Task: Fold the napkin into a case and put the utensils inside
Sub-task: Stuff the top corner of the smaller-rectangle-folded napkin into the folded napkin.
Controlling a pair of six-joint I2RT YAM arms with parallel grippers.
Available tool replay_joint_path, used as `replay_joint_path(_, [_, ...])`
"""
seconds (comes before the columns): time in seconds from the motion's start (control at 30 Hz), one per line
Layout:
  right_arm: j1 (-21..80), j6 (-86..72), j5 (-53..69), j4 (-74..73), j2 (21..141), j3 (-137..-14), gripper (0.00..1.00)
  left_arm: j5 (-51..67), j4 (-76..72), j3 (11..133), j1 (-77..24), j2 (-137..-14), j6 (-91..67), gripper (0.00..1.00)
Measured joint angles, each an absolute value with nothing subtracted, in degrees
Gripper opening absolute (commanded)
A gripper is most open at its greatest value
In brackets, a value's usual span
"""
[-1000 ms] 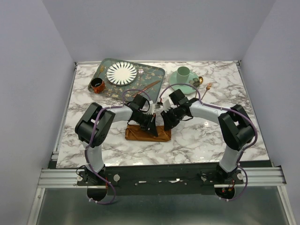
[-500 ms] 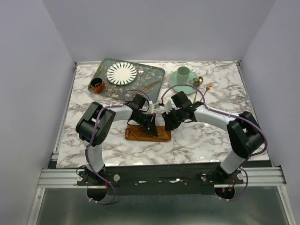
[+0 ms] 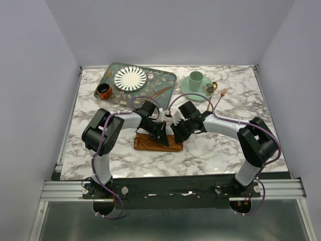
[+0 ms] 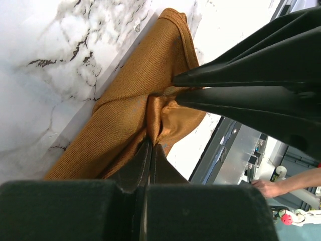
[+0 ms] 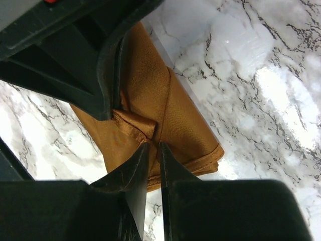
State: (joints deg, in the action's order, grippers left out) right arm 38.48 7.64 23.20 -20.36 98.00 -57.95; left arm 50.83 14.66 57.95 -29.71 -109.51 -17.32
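The rust-orange napkin (image 3: 150, 144) lies folded into a long narrow strip on the marble, between the two arms. My left gripper (image 3: 163, 137) is shut on a raised fold of the napkin (image 4: 125, 100); its jaws (image 4: 152, 144) meet on the cloth. My right gripper (image 3: 176, 134) faces it from the right, and its jaws (image 5: 153, 145) are just over the napkin (image 5: 150, 80) with only a thin, empty gap. The utensils lie far back: a knife-like piece (image 3: 157, 93) on the tray, with a fork (image 3: 221, 96) and a spoon (image 3: 212, 89) by the saucer.
A patterned green tray (image 3: 165, 79) at the back left carries a striped plate (image 3: 130, 78). A small brown cup (image 3: 104, 91) stands at its near left corner. A mint cup on a saucer (image 3: 196, 80) stands back right. Side walls close in the table.
My right gripper has shifted slightly left toward the left one and narrowed its jaws a little. The left gripper and the napkin have stayed in place.
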Motion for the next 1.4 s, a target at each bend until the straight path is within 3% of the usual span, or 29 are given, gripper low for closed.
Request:
replay_joint_path(0.23, [40.1,8.1,20.8,-20.6,99.3,-58.4,0.24,51.5,15.0,58.4,-29.4,-110.1,-17.5,0.00])
replay_joint_path(0.33, [40.6,8.1,19.7,-20.7,100.3,-59.3,0.19,51.7,15.1,58.4,-29.3,-110.2,-17.6,0.00])
replay_joint_path(0.47, [40.6,8.1,17.7,-20.9,100.6,-59.9,0.01,51.7,15.1,58.4,-29.3,-110.2,-17.6,0.00])
replay_joint_path(0.77, [40.6,7.1,14.2,-22.4,100.4,-61.6,0.01,52.0,15.1,58.5,-29.2,-110.4,-17.6,0.00])
replay_joint_path(1.17, [41.1,7.6,14.2,-23.7,100.0,-62.6,0.28,52.3,15.2,58.6,-29.1,-110.6,-17.7,0.00])
replay_joint_path(1.4, [42.8,8.2,14.1,-23.9,100.7,-62.6,0.29,52.4,15.5,58.9,-29.1,-110.8,-17.8,0.00])
